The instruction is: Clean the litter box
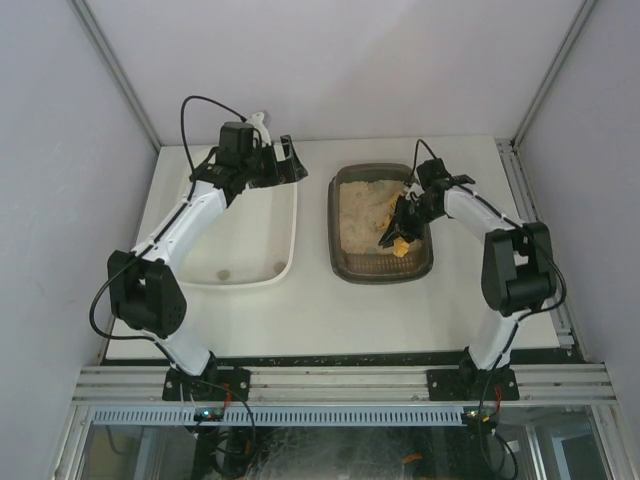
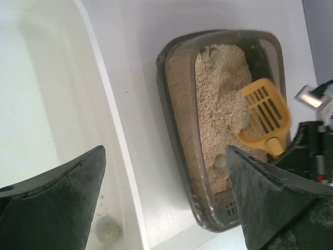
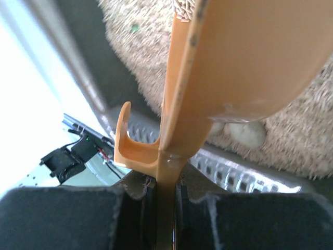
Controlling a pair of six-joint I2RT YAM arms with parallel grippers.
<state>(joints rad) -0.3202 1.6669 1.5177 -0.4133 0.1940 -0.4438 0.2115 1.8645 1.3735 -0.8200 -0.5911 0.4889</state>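
White tabletop [image 1: 450,310], pale panels on three sides, aluminium framing at the corners.

Litter box [image 1: 380,270]: right of centre on the table, in front of the right arm. It is a dark brown-grey plastic tray, a rounded rectangle with a thick, smooth rim. Fill is beige litter [image 1: 360,215], coarse and fibrous rather than fine in the left wrist view. The litter is heaped toward the far end and thins out at the near end, where a slotted grille [image 2: 226,208] shows. Greyish round clumps sit in the litter, one near the far end [image 2: 214,54] and one nearer the grille [image 2: 220,162].

Scoop [image 2: 265,112]: orange-yellow plastic with a flat slotted blade. It lies low over the litter on the box's right side. The handle ends in a small hook [image 3: 125,140]. The right wrist view shows a pale clump [image 3: 248,133] just beyond the blade's edge.

Right gripper [image 1: 405,222]: over the box, fingers closed tight on the scoop handle (handle pinched between the two dark pads).

White tub [image 1: 290,235]: just left of the litter box, with a narrow strip of table between them. It is larger and rectangular, with glossy walls. Two grey clumps [image 2: 107,229] and some grit lie on its floor near the near end.

Left gripper [image 1: 285,160]: above the tub's far right corner, jaws spread wide. The pads look matte black and rough-textured.
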